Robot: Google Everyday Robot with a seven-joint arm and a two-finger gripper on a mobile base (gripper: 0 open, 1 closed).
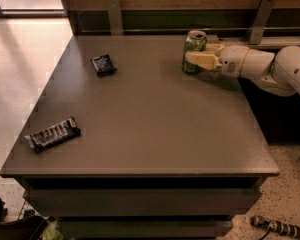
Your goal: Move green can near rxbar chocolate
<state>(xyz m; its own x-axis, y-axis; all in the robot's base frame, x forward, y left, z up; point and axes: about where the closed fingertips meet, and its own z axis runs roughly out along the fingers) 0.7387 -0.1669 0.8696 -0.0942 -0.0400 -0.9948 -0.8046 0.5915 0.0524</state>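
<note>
The green can (192, 45), with a silver top, is at the far right of the table. My gripper (200, 54) reaches in from the right and is shut on it, one pale finger (202, 60) across its front and the other behind. The can's base is still on the tabletop. The rxbar chocolate (53, 133), a long dark bar with white lettering, lies near the front left corner, far from the can.
A small squarish dark packet (103, 65) lies at the back left of the brown table (155, 129). A wooden wall with metal brackets (260, 19) runs just behind the can. The floor drops away left and right.
</note>
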